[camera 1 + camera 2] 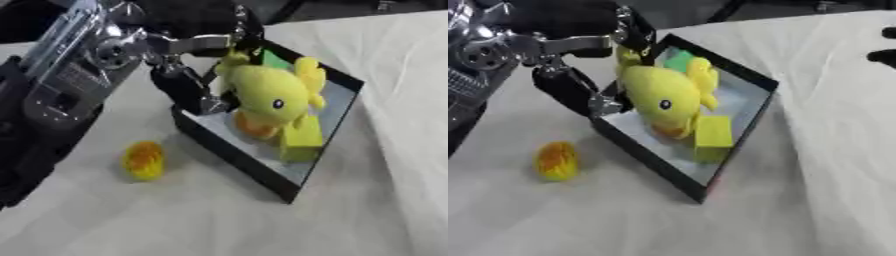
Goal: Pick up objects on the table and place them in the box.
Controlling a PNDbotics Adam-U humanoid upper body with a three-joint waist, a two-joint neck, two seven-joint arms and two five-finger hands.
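- Left hand (188,75) curls round the yellow plush duck (267,95), holding it over the black box (241,157), apparently to drop it in.
- Yellow block (302,137) and green block (273,60) lie inside the box.
- Small yellow-orange toy (144,160) waits on the counter (175,215).
- Dark fingertips (883,50) at the right edge: whether that hand is open or closed, I cannot tell.

White cloth-covered table (376,200), creased at right, dark background beyond

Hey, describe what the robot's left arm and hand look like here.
The left arm is bulky, mostly black, with shiny silver metal plates and a round silver joint near the wrist. The left hand has black fingers with silver metal at the joints. No cables or readable markings show.
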